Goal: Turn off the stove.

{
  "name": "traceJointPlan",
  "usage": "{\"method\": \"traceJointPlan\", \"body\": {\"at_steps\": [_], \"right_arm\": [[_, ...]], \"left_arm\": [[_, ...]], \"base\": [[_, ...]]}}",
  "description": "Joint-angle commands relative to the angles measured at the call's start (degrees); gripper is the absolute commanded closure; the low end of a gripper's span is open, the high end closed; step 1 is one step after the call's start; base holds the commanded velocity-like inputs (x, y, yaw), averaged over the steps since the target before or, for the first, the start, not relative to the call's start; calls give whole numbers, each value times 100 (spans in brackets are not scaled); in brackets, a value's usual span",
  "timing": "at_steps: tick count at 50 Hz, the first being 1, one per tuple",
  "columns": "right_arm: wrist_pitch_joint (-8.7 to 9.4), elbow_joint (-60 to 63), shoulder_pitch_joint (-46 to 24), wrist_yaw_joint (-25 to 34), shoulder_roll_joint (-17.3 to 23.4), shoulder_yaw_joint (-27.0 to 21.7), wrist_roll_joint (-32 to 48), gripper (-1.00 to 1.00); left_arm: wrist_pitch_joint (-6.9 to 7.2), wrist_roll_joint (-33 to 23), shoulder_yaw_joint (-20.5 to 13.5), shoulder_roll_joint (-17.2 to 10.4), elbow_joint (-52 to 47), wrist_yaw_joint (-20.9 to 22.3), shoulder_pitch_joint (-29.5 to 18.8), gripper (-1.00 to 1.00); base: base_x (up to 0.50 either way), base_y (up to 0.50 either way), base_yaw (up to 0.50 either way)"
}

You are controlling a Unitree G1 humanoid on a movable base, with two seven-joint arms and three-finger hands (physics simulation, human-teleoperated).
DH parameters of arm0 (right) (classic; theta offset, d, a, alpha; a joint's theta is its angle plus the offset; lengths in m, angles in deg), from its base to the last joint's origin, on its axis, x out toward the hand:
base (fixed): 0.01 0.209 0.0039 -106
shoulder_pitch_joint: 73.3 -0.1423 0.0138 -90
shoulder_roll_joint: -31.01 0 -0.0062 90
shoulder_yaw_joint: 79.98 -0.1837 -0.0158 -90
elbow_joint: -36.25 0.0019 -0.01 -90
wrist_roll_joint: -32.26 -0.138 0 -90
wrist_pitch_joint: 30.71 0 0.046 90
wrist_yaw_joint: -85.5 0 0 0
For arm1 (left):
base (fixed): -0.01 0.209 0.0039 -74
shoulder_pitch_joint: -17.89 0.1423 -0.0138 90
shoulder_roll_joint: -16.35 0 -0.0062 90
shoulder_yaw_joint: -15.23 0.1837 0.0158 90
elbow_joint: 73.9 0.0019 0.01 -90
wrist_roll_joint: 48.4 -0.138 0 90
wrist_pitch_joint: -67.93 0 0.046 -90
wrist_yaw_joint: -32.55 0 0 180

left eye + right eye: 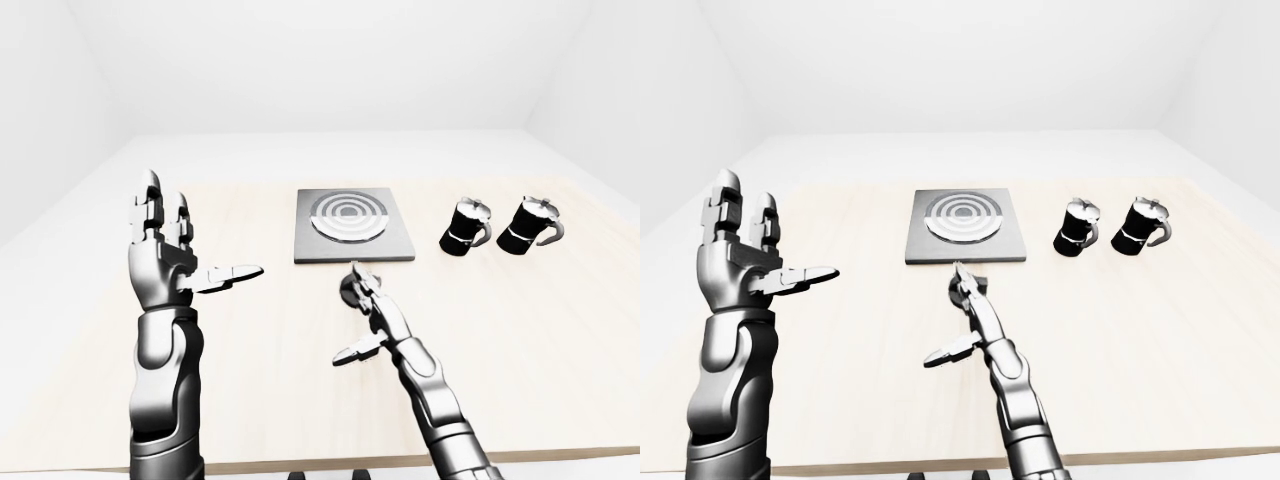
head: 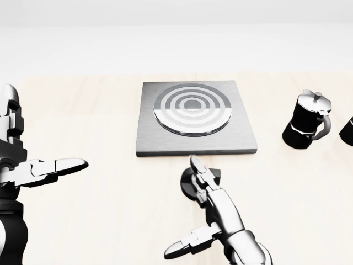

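Note:
The stove point(image 2: 193, 116) is a grey square plate with a ringed burner, lying on the pale wooden table point(image 2: 99, 221) at the middle of the head view. Its dark round knob point(image 2: 187, 185) sits on the table just below the plate's lower edge. My right hand point(image 2: 201, 204) is open, with its straight fingers point(image 2: 201, 176) lying over the knob and pointing at the stove, and its thumb stuck out to the left. The fingers hide part of the knob. My left hand point(image 1: 180, 250) is open and empty, raised upright well left of the stove.
Two black moka pots point(image 1: 467, 226) point(image 1: 530, 224) stand side by side right of the stove. The table's near edge point(image 1: 300, 465) runs along the bottom of the left-eye view. Plain white walls and floor surround the table.

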Motion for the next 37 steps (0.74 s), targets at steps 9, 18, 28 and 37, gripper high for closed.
{"method": "traceJointPlan", "body": {"at_steps": [9, 18, 28, 37], "right_arm": [[541, 2271, -2326, 241, -196, 16, -517, -100], [541, 1530, -3916, 214, 507, -516, -786, -100], [541, 1330, -4655, 126, 784, -648, -992, -100], [541, 1229, -4583, 97, 934, -723, -993, -100]], "left_arm": [[0, 19, -4, 6, 17, -24, 38, -99], [0, 6, 19, 21, 42, -3, 45, -99], [0, -2, 20, 0, 79, -19, -34, -99], [0, -3, 4, -15, 92, -21, -43, -99]], "base": [[0, 0, 0], [0, 0, 0], [0, 0, 0], [0, 0, 0]]}}
